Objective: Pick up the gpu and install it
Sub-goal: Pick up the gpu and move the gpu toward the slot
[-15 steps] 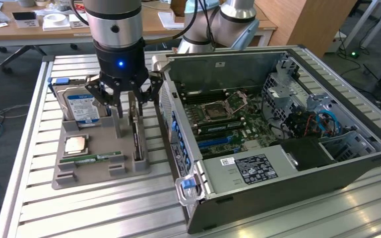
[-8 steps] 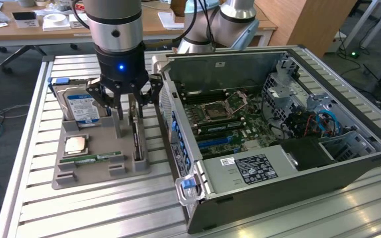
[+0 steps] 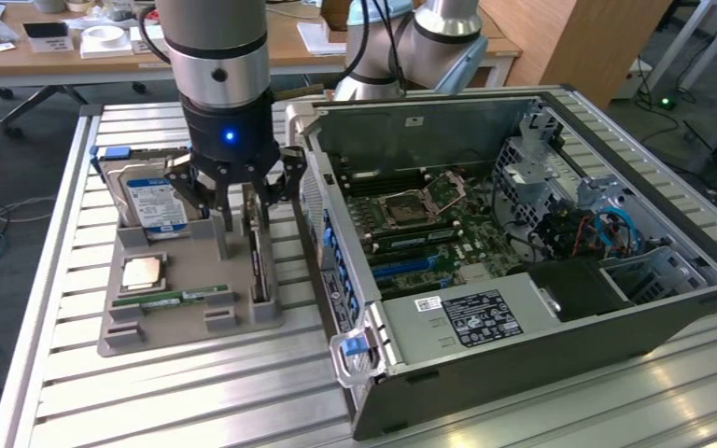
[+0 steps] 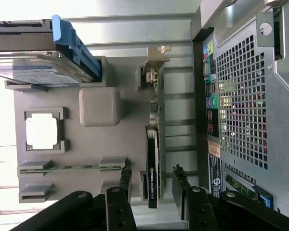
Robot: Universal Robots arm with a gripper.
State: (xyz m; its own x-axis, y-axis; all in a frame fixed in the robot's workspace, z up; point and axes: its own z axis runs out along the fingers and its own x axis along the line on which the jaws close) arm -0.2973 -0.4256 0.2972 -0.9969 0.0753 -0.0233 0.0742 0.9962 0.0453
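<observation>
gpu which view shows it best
Wrist view: the gpu runs its full length, standing on edge in the tray, bracket at one end, with the gripper's open jaws either side of it. The exterior view gives only a thin upright sliver under the gripper.

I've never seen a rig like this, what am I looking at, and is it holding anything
The machine is a robot arm ending in a two-fingered gripper. One picture comes from a camera off the arm; the other from one on its wrist, looking past the fingers. On the slatted metal table sits a grey tray carrying a hard drive, a processor chip, a memory stick and the gpu, a graphics card standing on edge. Beside it lies an open computer case. Nothing is held: the open fingers straddle the gpu, gaps either side.
</observation>
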